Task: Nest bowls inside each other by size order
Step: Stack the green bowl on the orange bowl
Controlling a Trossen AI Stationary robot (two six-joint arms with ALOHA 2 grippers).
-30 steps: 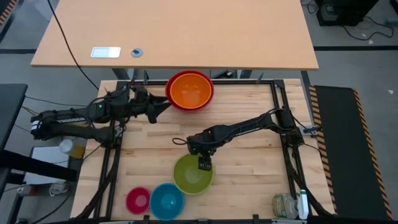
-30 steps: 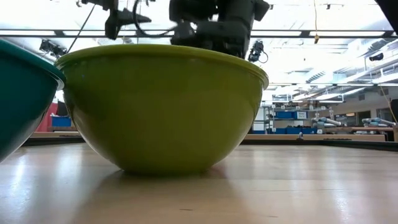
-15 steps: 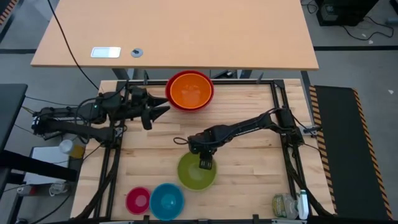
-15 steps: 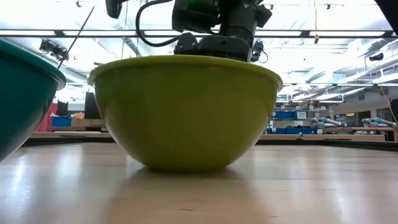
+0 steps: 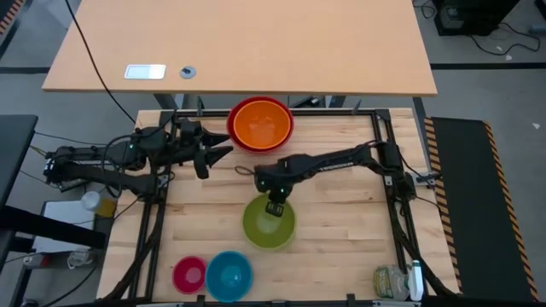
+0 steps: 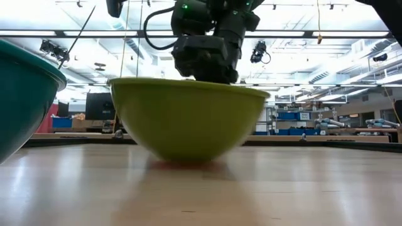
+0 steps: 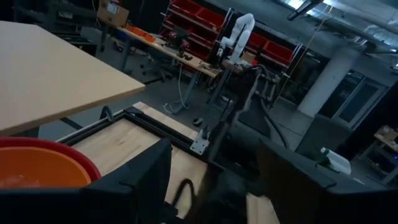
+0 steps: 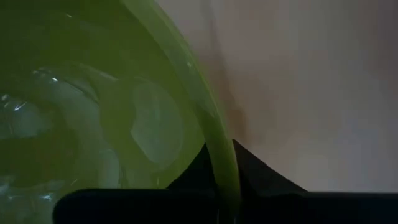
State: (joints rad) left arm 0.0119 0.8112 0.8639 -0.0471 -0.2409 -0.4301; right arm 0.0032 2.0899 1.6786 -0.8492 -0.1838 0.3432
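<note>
The lime green bowl (image 5: 269, 226) sits mid-table with my right gripper (image 5: 275, 207) shut on its far rim; the low view shows the green bowl (image 6: 188, 122) tilted. The orange bowl (image 5: 260, 126) sits nested in the red bowl (image 5: 235, 136) at the far middle. The pink bowl (image 5: 189, 274) and the blue bowl (image 5: 229, 275) rest on their bases at the near edge. My left gripper (image 5: 223, 152) hovers open just left of the red bowl. My right gripper pinches the green bowl's far rim (image 8: 221, 168), one finger inside the bowl and one outside. The fingers come from above, pointing down. The bowl is tilted in the hold; whether its base is clear of the table I cannot tell.
A metal frame (image 5: 380, 145) borders the wooden worktop. A bottle and a jar (image 5: 397, 281) stand at the near right corner. A second table (image 5: 239, 43) lies beyond the far edge. Bare wood lies between the green bowl and the red bowl.
My right gripper has taken hold of the green bowl's far rim and gone toward the table's far edge. The bowl has come along with it, away from the blue bowl, and now sits tilted.
</note>
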